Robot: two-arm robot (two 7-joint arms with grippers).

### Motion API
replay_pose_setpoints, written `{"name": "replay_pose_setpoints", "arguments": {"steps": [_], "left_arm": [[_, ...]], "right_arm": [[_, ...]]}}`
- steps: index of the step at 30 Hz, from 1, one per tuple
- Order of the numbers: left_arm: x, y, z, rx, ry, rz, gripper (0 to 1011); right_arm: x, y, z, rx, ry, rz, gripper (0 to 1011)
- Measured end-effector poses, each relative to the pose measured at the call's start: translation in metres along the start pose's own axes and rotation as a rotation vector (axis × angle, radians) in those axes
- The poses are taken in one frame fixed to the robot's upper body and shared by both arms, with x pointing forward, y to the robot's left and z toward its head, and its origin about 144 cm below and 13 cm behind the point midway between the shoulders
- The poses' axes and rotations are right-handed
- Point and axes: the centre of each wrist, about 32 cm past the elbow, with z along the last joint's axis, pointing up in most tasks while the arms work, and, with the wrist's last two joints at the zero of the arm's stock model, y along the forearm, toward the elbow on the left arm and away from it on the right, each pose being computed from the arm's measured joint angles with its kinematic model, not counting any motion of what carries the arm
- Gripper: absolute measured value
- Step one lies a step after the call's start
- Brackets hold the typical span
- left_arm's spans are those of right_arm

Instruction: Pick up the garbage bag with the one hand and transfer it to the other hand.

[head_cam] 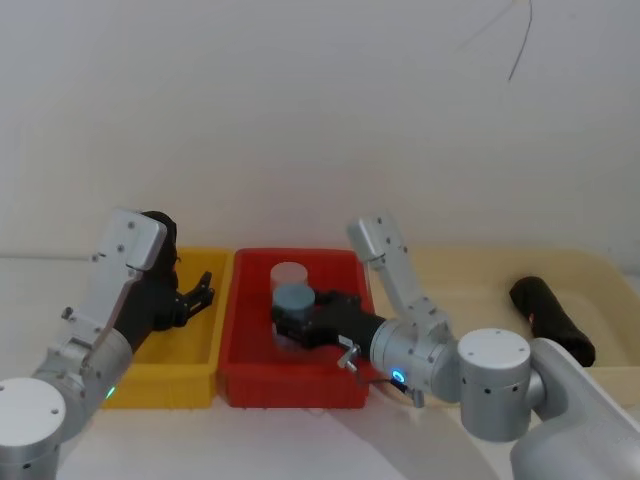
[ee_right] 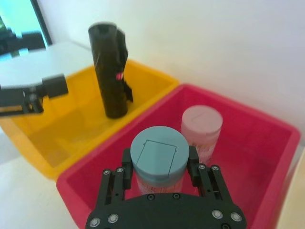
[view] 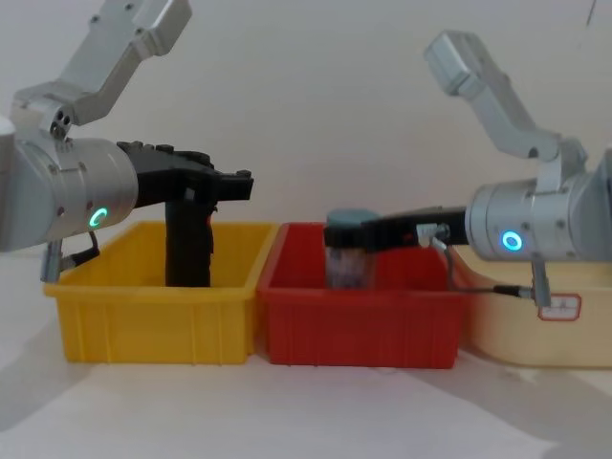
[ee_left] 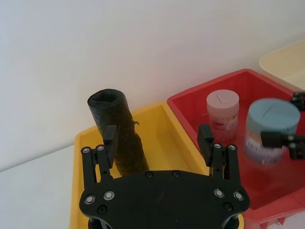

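Observation:
The garbage bag [ee_left: 117, 133], a thick glossy black roll, stands upright in the yellow bin [ee_left: 157, 119]; it also rises above the bin wall in the chest view [view: 188, 244] and shows across the bins from the right wrist [ee_right: 110, 71]. My left gripper [ee_left: 157, 140], on the green-lit arm, hangs open over the yellow bin [view: 143, 316]. One of its fingers [ee_left: 108, 140] is right in front of the roll, and nothing is between the fingers. My right gripper [ee_right: 159, 160], on the blue-lit arm, is in the red bin [ee_right: 267, 133], shut on a blue-lidded jar [ee_right: 159, 155].
A pink-lidded jar [ee_right: 202, 126] stands in the red bin behind the held one. A slimmer matte black roll [head_cam: 550, 320] lies in the cream bin [head_cam: 470, 270] at the right. The three bins sit side by side, with a white wall close behind them.

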Motion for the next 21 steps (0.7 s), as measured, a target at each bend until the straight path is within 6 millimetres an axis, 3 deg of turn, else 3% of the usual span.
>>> {"name": "replay_pose_setpoints", "arguments": {"steps": [11, 21], "left_arm": [[0.000, 0.000, 0.000, 0.000, 0.000, 0.000, 1001], [0.000, 0.000, 0.000, 0.000, 0.000, 0.000, 1000]], "right_arm": [[0.009, -0.012, 0.017, 0.090, 0.018, -0.056, 659], [0.026, -0.035, 0.016, 0.122, 0.053, -0.153, 659]]}}
